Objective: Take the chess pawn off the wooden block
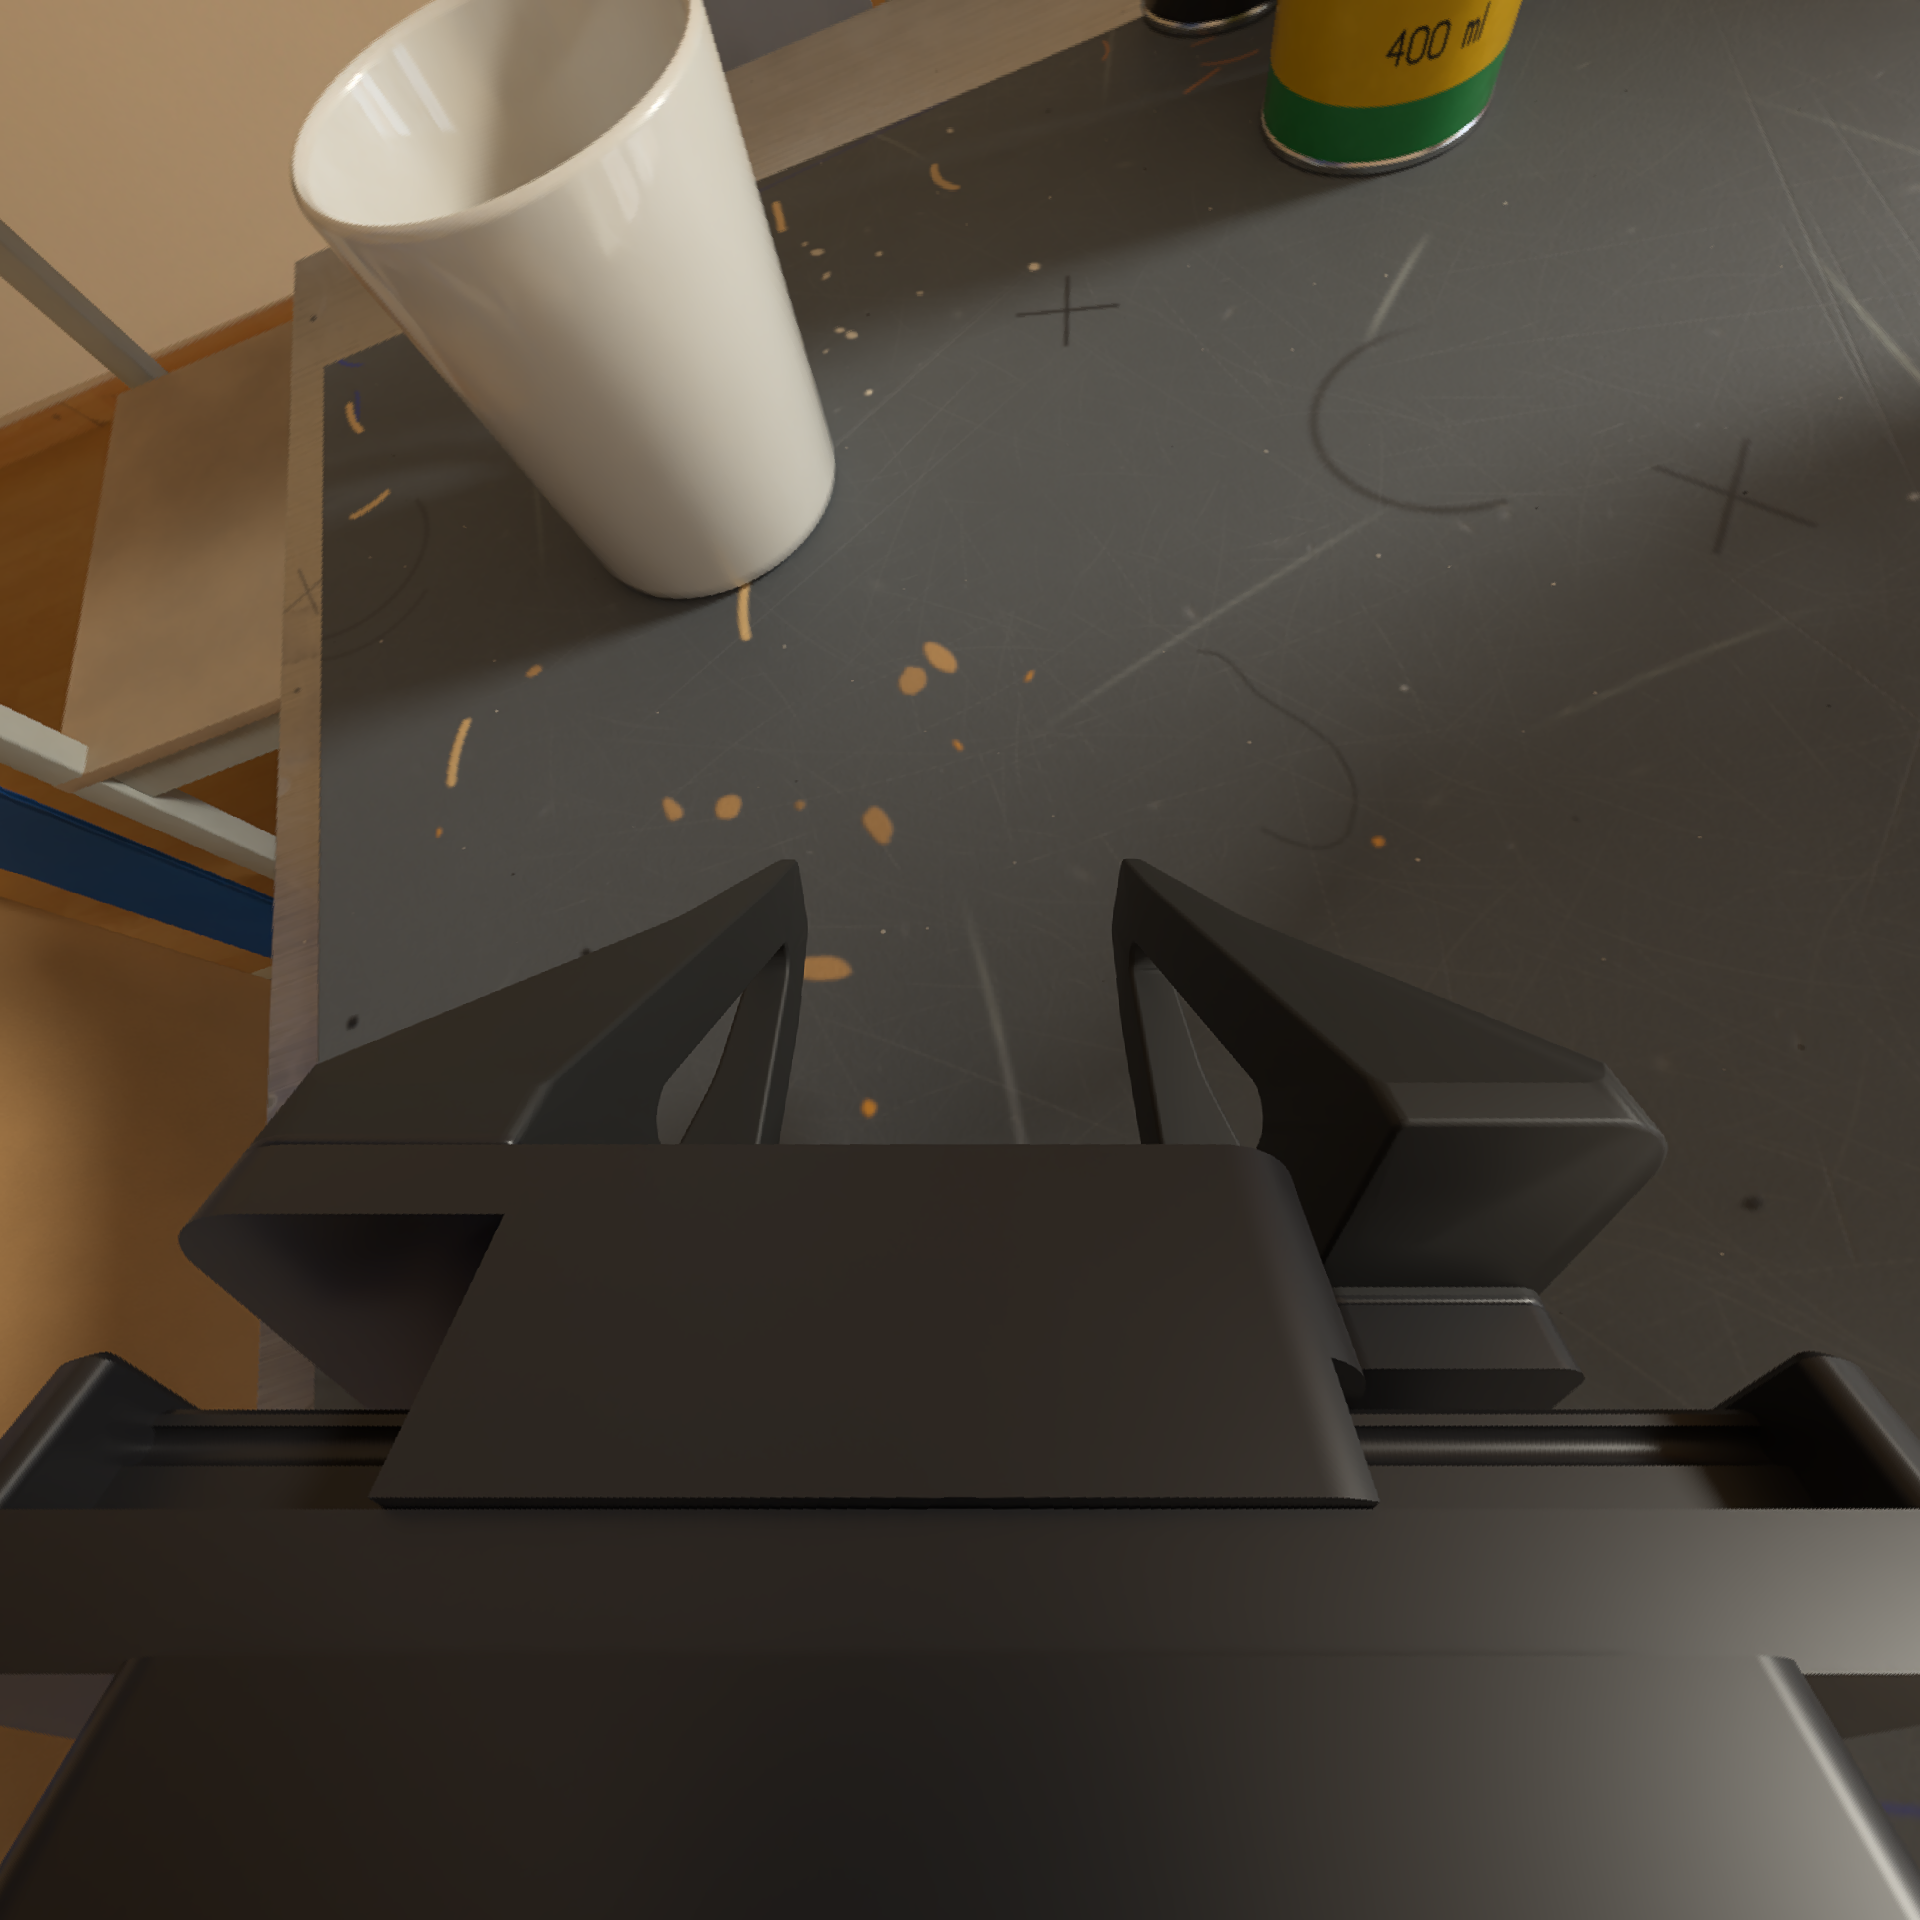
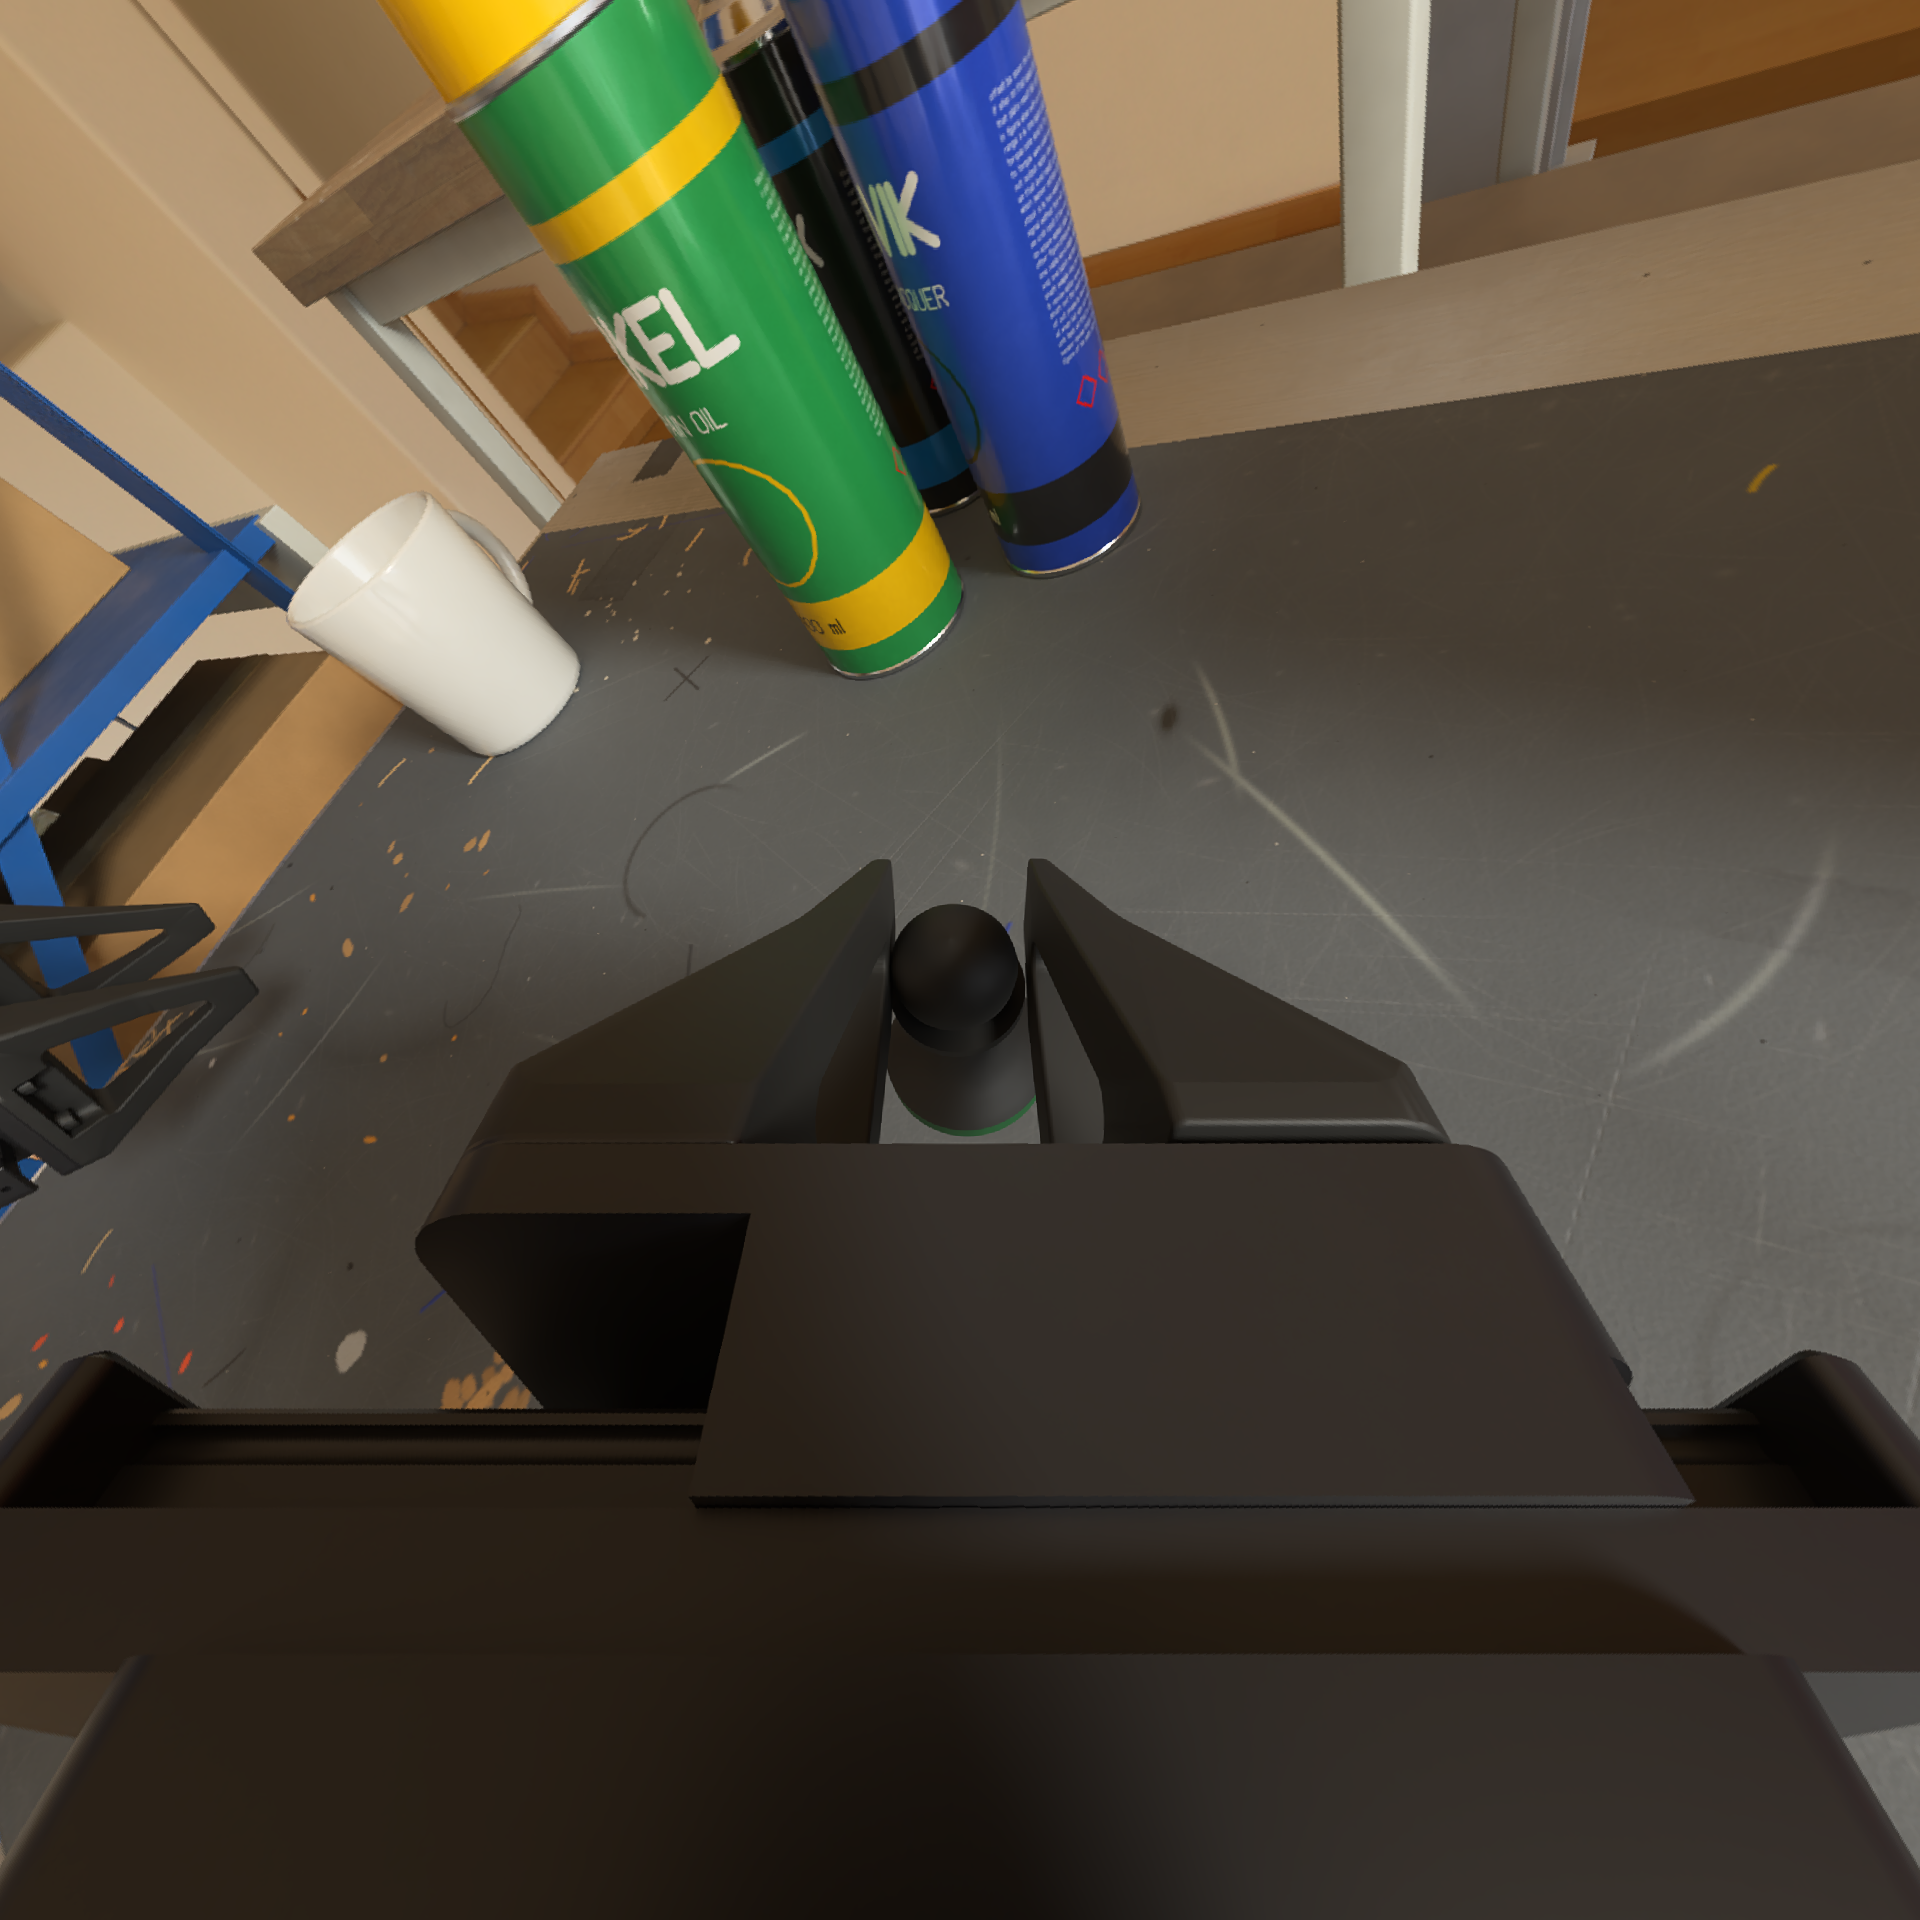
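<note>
In the right wrist view my right gripper [image 2: 958,883] is shut on the black chess pawn [image 2: 956,971]. The pawn's round head sits between the two fingers and its base with a green rim shows lower down, near the gripper body. The gripper hides whatever is under the pawn. The wooden block is not in view. In the left wrist view my left gripper [image 1: 958,883] is open and empty above the grey tabletop [image 1: 1247,644]. The left gripper's fingers also show at the left edge of the right wrist view [image 2: 114,997].
A white cup [image 1: 582,301] stands near the table's far left corner and shows in the right wrist view too [image 2: 436,623]. A green and yellow spray can [image 2: 727,353], a black can [image 2: 852,312] and a blue can [image 2: 977,281] stand at the back. The table's left edge [image 1: 296,727] is close.
</note>
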